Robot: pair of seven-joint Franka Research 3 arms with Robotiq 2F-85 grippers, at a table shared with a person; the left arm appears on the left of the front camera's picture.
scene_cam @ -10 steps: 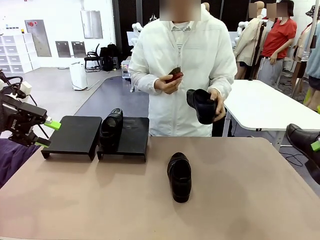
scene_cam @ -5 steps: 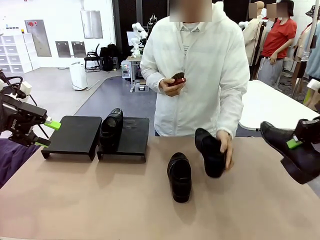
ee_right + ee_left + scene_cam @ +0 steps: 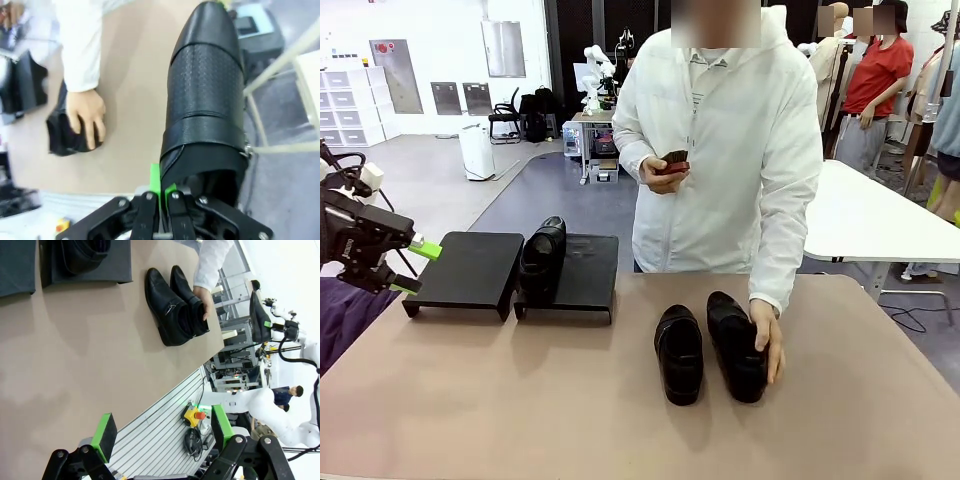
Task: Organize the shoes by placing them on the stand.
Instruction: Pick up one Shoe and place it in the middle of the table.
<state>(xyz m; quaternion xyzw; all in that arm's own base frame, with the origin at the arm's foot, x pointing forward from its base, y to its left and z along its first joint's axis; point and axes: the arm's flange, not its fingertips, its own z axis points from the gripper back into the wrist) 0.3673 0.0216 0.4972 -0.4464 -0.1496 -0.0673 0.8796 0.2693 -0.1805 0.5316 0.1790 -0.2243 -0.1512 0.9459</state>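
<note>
Shoe point(image 3: 542, 258) stands on the stand point(image 3: 468, 268) at eleven o'clock, right of my spread, empty left gripper point(image 3: 415, 266). Two shoes point(image 3: 679, 352) lie at centre, a person's hand point(image 3: 767, 338) on the right one. My right gripper point(image 3: 162, 189) pinches a fourth shoe point(image 3: 205, 100).

The left tool point(image 3: 418, 267) hangs over the desk's point(image 3: 520, 410) left edge, its green-padded jaws apart with nothing between them, just beside the stand point(image 3: 470, 262). The stand's two matte-black sections sit side by side, a narrow gap between them, toward the far left of the desk. The left section is bare, while one glossy black shoe point(image 3: 542, 258) rests on the left part of the right section. Two more black shoes lie side by side mid-desk: the left one point(image 3: 679, 352) lies free, and the right one point(image 3: 732, 340) has the person's hand point(image 3: 767, 342) resting on its outer side. The person's other hand point(image 3: 655, 173) holds a small dark red object point(image 3: 672, 162) at chest height.
</note>
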